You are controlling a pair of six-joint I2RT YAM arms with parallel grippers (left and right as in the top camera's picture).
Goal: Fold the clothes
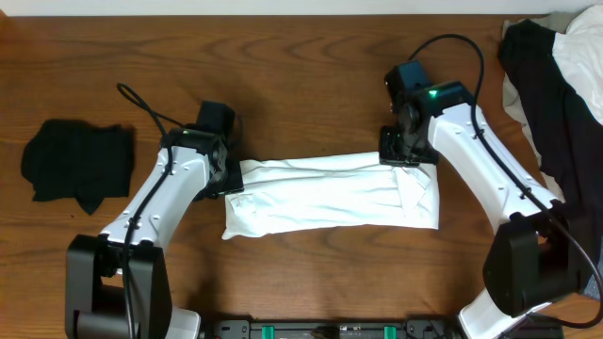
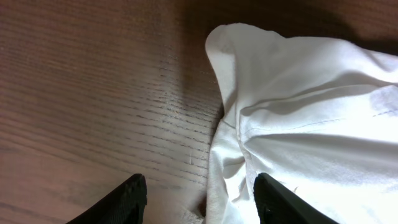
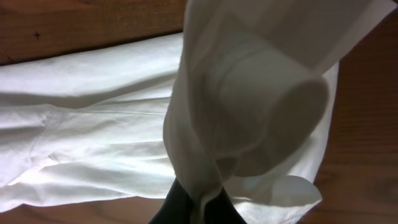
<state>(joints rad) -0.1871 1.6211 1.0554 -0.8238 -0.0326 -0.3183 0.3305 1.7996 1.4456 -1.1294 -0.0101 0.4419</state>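
The white T-shirt (image 1: 330, 195) lies in the middle of the table, folded into a long band running left to right. No print shows on it. My left gripper (image 2: 199, 199) is open at the shirt's left end (image 2: 298, 124), one finger over bare wood and one over the cloth; in the overhead view it sits at the band's left edge (image 1: 226, 176). My right gripper (image 3: 199, 208) is shut on a pinch of the white cloth (image 3: 249, 93), which it holds lifted above the rest of the shirt. In the overhead view it is at the band's far right corner (image 1: 403, 155).
A small black folded garment (image 1: 77, 162) lies at the left of the table. A large black garment heaped with pale cloth (image 1: 556, 85) fills the far right corner. Bare wood (image 1: 311, 75) lies behind the shirt.
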